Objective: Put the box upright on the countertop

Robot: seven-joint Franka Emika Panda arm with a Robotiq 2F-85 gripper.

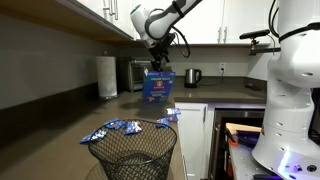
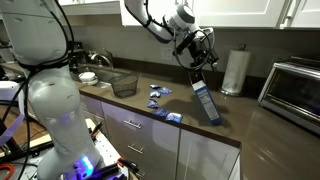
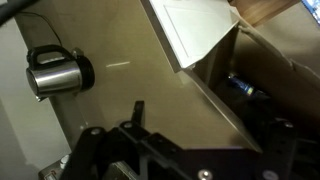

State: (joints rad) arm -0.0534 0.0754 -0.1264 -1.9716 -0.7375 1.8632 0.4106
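The box (image 1: 157, 86) is a blue carton with printed graphics. It stands on the dark countertop (image 1: 120, 108) in front of the toaster oven. In an exterior view the box (image 2: 207, 100) leans, with its lower edge on the countertop (image 2: 265, 135). My gripper (image 1: 157, 66) comes down from above and is open around the box's top end (image 2: 197, 70). In the wrist view my gripper (image 3: 205, 120) straddles the box's open top edge (image 3: 225, 105), and a white cabinet door shows above it.
A paper towel roll (image 1: 107, 76), a silver toaster oven (image 1: 135, 72) and a kettle (image 1: 193, 76) stand along the back. A wire basket (image 2: 124, 85) sits further along the counter. Small blue snack packets (image 2: 160, 96) lie near the counter's front edge. The kettle (image 3: 55, 70) also shows in the wrist view.
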